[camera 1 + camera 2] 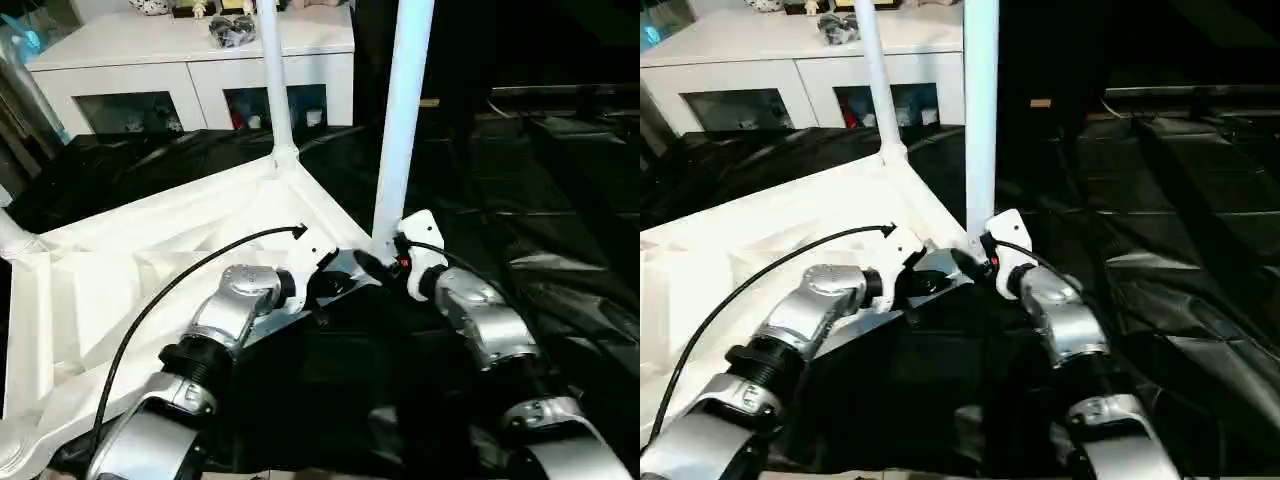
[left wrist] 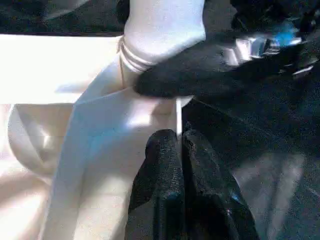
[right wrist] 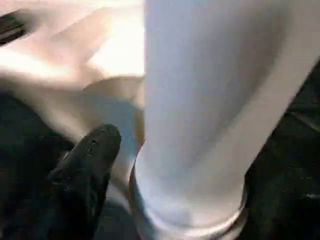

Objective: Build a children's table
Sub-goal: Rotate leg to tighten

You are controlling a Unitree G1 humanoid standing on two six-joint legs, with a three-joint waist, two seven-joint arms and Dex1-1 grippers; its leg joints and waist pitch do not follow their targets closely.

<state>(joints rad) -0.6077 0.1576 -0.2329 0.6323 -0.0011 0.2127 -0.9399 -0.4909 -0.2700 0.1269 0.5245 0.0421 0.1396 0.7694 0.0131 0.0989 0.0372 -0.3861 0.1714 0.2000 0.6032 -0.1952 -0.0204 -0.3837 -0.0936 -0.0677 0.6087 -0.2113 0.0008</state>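
The white tabletop (image 1: 120,290) lies upside down, ribbed side up, on black sheeting. One white leg (image 1: 273,80) stands upright in its far corner socket. A second, thicker-looking leg (image 1: 402,120) stands in the corner nearest my hands. My right gripper (image 1: 375,264) is shut on the base of this leg, with one black finger (image 3: 90,160) beside the leg's collar and the other hidden behind the tube. My left gripper (image 2: 179,150) is shut on the tabletop's thin rim just beside that corner socket; its two fingers press together on the edge.
A white cabinet (image 1: 200,70) with glass-fronted compartments stands at the back, small items on top. Black plastic sheeting (image 1: 560,200) covers the floor to the right and in front. Another white tube base (image 1: 14,238) rises at the tabletop's left corner.
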